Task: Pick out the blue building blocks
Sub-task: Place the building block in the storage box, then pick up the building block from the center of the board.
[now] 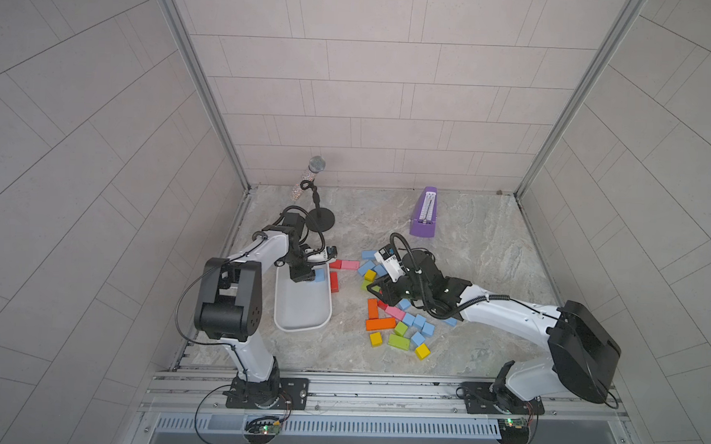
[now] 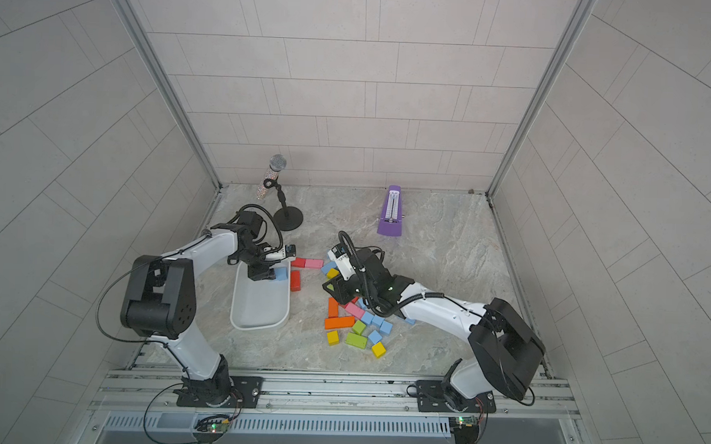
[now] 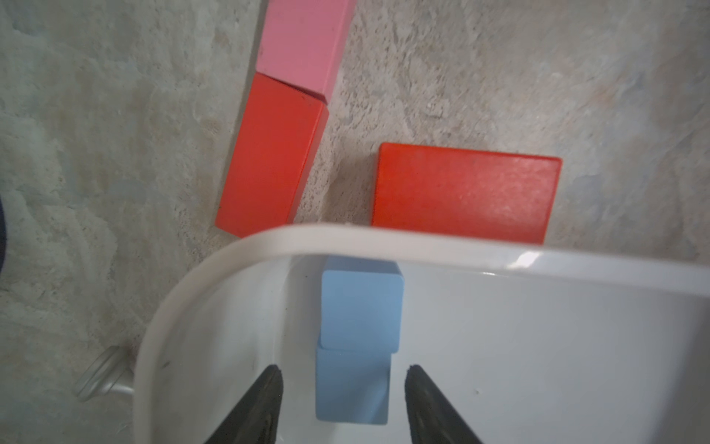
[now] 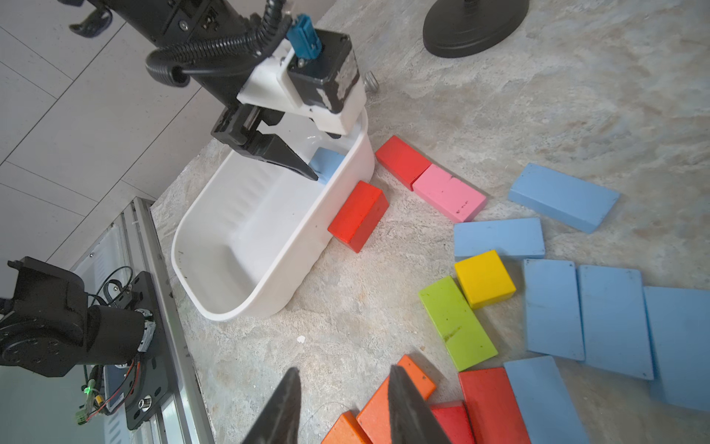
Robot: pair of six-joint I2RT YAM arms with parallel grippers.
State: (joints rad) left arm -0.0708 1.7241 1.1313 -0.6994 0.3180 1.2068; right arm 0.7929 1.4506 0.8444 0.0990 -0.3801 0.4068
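The stone-patterned table (image 1: 487, 244) carries the white tray (image 1: 302, 310) by the left arm, and we find only blue inside it. In the left wrist view, 2 blue building blocks (image 3: 351, 384) sit end to end at the tray's far end, touching. Both top views show just 1 blue patch there, partly under the arm. The left gripper (image 3: 344, 368) hangs over them inside the tray. Its jaws are moderately apart, with a gap on each side of the nearer block, so it grips nothing.

The other blue blocks (image 4: 553, 307) lie loose on the table among the coloured blocks (image 4: 484, 278), well apart from the tray. The right wrist view shows several of them flat and side by side. The right gripper (image 4: 344, 368) hovers low by the orange blocks (image 4: 374, 411), jaws narrowly apart and empty.
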